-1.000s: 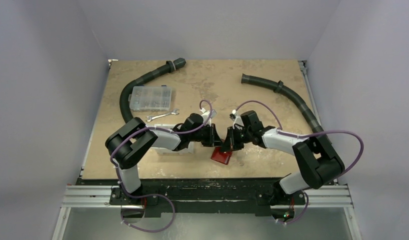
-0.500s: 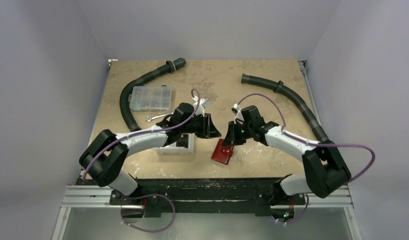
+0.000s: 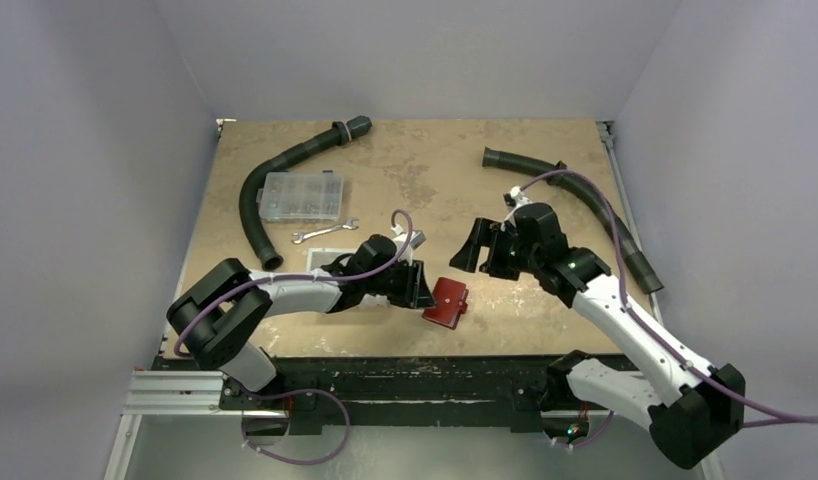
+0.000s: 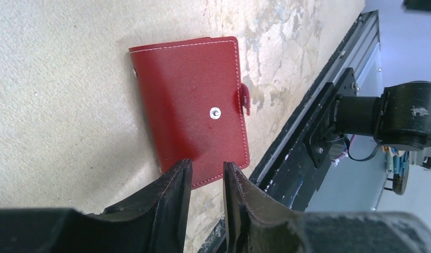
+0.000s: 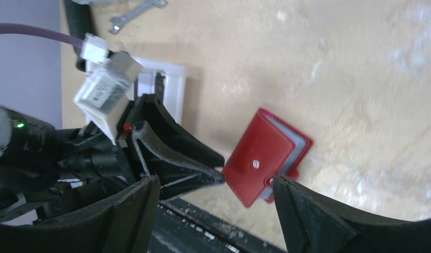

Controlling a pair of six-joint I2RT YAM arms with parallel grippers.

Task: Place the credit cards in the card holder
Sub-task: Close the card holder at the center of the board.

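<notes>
The red card holder (image 3: 447, 303) lies folded on the table near the front edge, snap stud up (image 4: 192, 105). Pale blue-grey edges of the credit cards (image 5: 299, 145) peek out between its covers. My left gripper (image 3: 423, 288) is low at the holder's left edge, its jaws a narrow slit apart (image 4: 205, 169) with nothing between them. My right gripper (image 3: 468, 247) hangs raised behind and to the right of the holder. It is wide open (image 5: 214, 182) and empty, apart from the holder (image 5: 261, 153).
A white bin (image 3: 323, 259) sits partly under my left arm. Behind it lie a wrench (image 3: 325, 232) and a clear compartment box (image 3: 303, 196). Black hoses curve at the back left (image 3: 257, 190) and back right (image 3: 585, 190). The black table rail (image 4: 308, 132) runs just in front of the holder.
My right gripper let go of the card holder, opened wide and drew back up to the right. My left gripper parted slightly and came down beside the holder, which now lies flat.
</notes>
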